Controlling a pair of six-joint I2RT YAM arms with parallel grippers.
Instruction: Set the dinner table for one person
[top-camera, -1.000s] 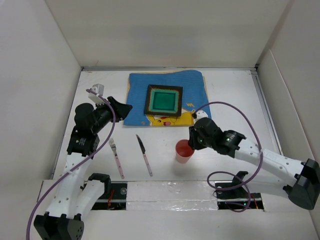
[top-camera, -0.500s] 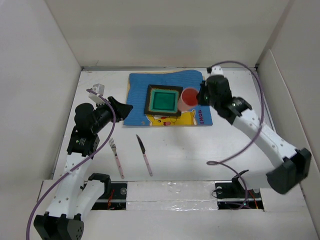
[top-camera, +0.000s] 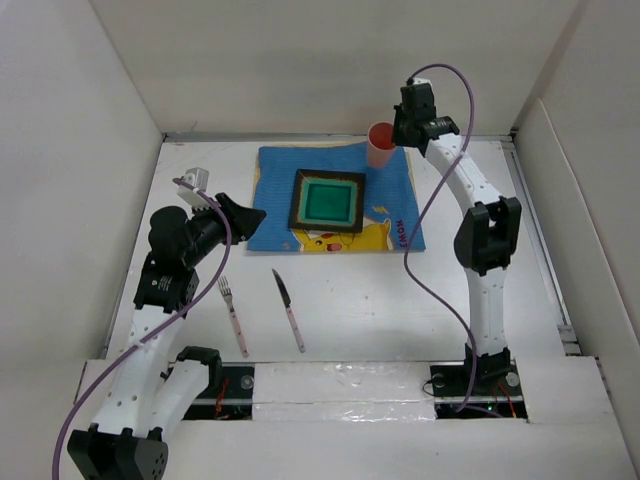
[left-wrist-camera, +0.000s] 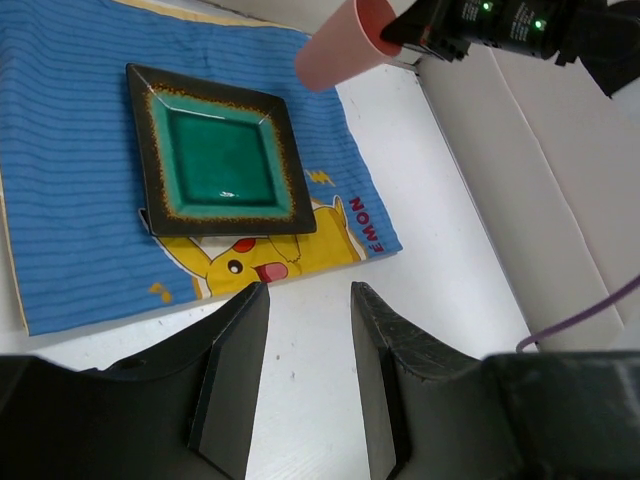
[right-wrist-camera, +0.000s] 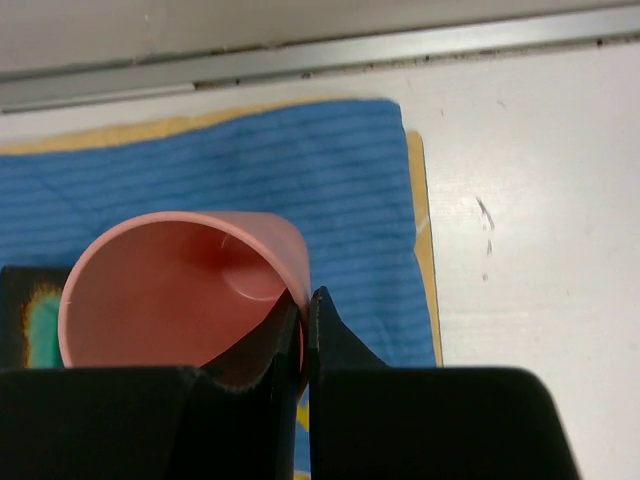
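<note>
My right gripper (top-camera: 396, 140) is shut on the rim of a pink cup (top-camera: 380, 144) and holds it above the far right corner of the blue placemat (top-camera: 275, 180). In the right wrist view the cup (right-wrist-camera: 170, 290) is pinched at its wall, one finger inside. A square green plate (top-camera: 327, 200) with a dark rim sits on the placemat. A fork (top-camera: 233, 315) and a knife (top-camera: 289, 309) lie on the white dinner table (top-camera: 470, 300) near the front. My left gripper (top-camera: 250, 214) is open and empty at the placemat's left edge.
White panels wall the table on the left, back and right. A metal rail (right-wrist-camera: 320, 60) runs along the back edge.
My right arm has carried the pink cup from the near middle of the table, over the placemat, to the placemat's far right corner. The left arm has not moved.
</note>
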